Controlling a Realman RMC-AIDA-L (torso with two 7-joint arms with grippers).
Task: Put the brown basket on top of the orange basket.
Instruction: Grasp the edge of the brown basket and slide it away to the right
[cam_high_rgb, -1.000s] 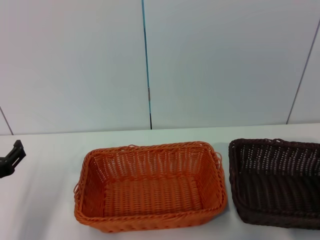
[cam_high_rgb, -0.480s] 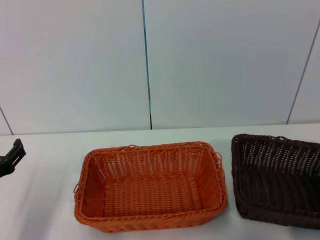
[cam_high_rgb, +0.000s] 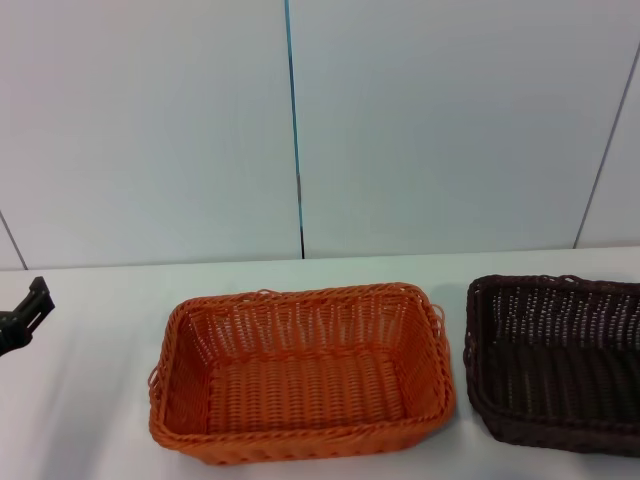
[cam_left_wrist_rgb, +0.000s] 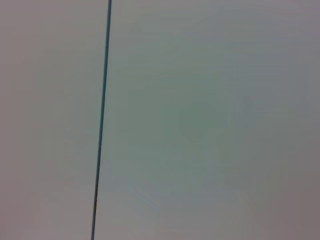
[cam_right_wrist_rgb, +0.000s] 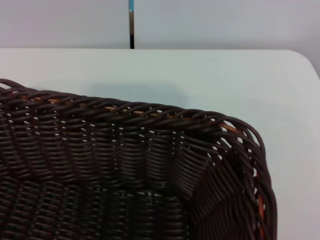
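White table (cam_high_rgb: 90, 400): orange basket (cam_high_rgb: 300, 375) beside brown basket (cam_high_rgb: 555, 365).

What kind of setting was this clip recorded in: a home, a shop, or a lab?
Most likely a lab or test bench: a bare white table against plain pale wall panels, holding only an orange basket and a brown basket, with the left gripper at the table's edge.

White table (cam_high_rgb: 90, 420), pale panelled wall (cam_high_rgb: 450, 120), dark vertical seam (cam_high_rgb: 294, 130)

White table (cam_high_rgb: 90, 400); panelled wall (cam_high_rgb: 450, 120) behind.
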